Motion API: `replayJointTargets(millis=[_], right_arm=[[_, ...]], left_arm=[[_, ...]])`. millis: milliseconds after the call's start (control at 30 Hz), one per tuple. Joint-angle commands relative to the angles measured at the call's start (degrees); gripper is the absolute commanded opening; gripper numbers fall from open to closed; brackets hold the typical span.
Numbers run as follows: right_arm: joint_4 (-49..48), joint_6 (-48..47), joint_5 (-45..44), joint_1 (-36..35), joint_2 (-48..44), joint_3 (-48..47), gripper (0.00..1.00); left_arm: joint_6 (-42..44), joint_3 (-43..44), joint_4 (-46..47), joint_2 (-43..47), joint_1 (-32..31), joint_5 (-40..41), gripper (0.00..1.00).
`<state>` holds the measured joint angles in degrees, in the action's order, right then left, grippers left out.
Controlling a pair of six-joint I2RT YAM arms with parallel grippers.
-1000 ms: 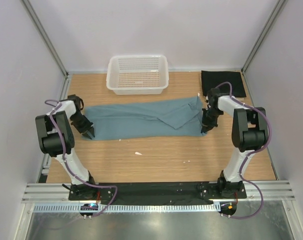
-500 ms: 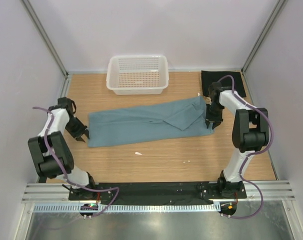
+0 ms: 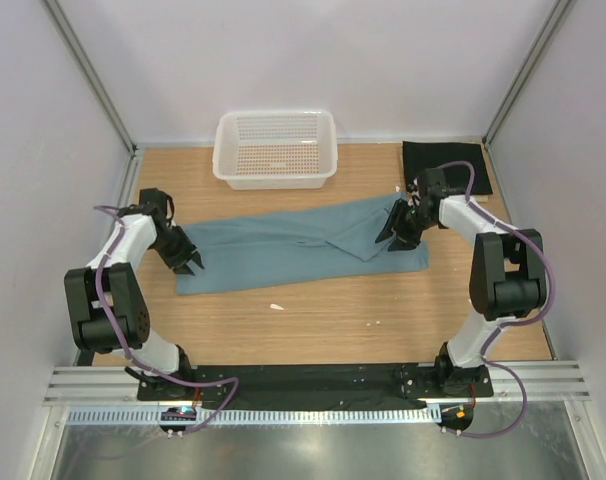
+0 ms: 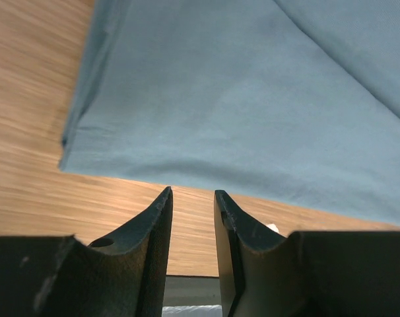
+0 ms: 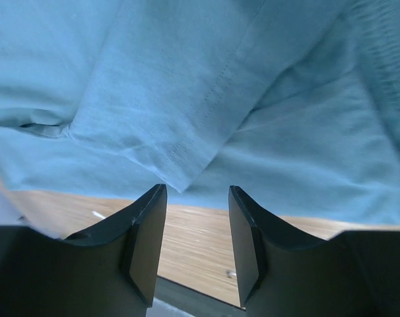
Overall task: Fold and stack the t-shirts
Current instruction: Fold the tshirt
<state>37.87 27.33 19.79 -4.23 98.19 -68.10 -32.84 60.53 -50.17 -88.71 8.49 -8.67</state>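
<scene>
Black plastic fingers, left gripper [image 4: 192, 214]: jaws partly open with a narrow gap. Nothing is between them, and bare wood shows through the gap. The fingertips sit just short of the near edge of the teal t-shirt [image 4: 239, 99], close to its left corner, where the layered fold edge runs away up the frame. In the top view this gripper is at the shirt's left end by the front corner. It does not touch the cloth.

Right gripper [image 5: 197, 221]: jaws open, wider apart than the left pair, nothing held. Just beyond the fingertips lies a folded flap [image 5: 154, 99] of the same shirt. Its double-stitched hem runs diagonally down to a corner that ends near the gap. Wood is visible below that corner. From above, this gripper hangs over the shirt's right part, at the right side of the flap.

The teal t-shirt lies flat on the table [image 3: 333, 320] as a long band running left to right across the middle. It is folded lengthways, and the flap is turned in toward the right end.

The black t-shirt [image 3: 448, 165] is flat in the far right corner, apart from the teal one.

White mesh basket [image 3: 273, 180]: at the far edge, centre, upright, near the teal shirt's far edge but not touching it.

A small white scrap [image 3: 276, 306] lies on the wood just in front of the shirt.
</scene>
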Motion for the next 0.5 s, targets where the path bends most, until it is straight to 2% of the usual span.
replayJointTargets(millis=[0,467], right_arm=[[-10.3,7.1,9.1,-0.2,2.2,2.8,0.49],[-14.9,9.6,11.6,-0.1,6.5,5.2,0.47]], left_arm=[[-0.3,0.8,2.2,0.3,-1.6,-4.0,0.33],[1.2,1.2,1.4,1.3,-1.7,-4.4,0.34]])
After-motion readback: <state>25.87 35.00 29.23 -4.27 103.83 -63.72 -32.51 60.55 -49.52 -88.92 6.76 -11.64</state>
